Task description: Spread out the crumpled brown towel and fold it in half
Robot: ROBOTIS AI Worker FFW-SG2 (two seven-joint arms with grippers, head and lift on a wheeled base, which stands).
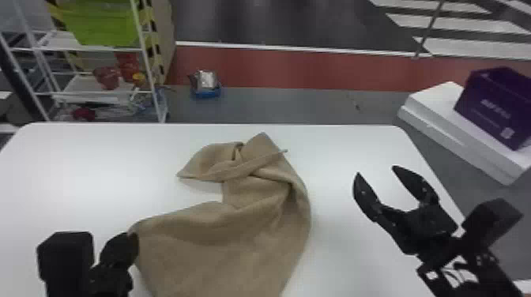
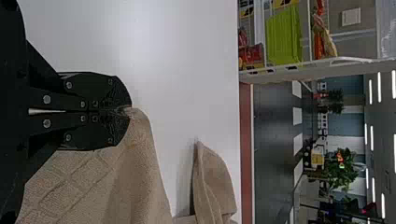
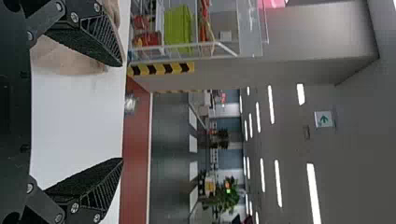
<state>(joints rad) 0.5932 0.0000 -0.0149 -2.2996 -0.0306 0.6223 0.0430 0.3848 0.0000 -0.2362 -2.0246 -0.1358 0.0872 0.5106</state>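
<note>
Left fingers (image 1: 131, 241): closed, pinching crumpled brown towel (image 1: 237, 245) at its near left edge. Right fingers (image 1: 365, 193): spread wide, empty, right of towel, over white desk (image 1: 98, 170).

White table (image 1: 79, 170) with rounded far corners, crumpled brown towel (image 1: 237, 245) across it, far end bunched

Head view crops towel (image 1: 233, 245); purple box (image 1: 488, 106) too.
</note>
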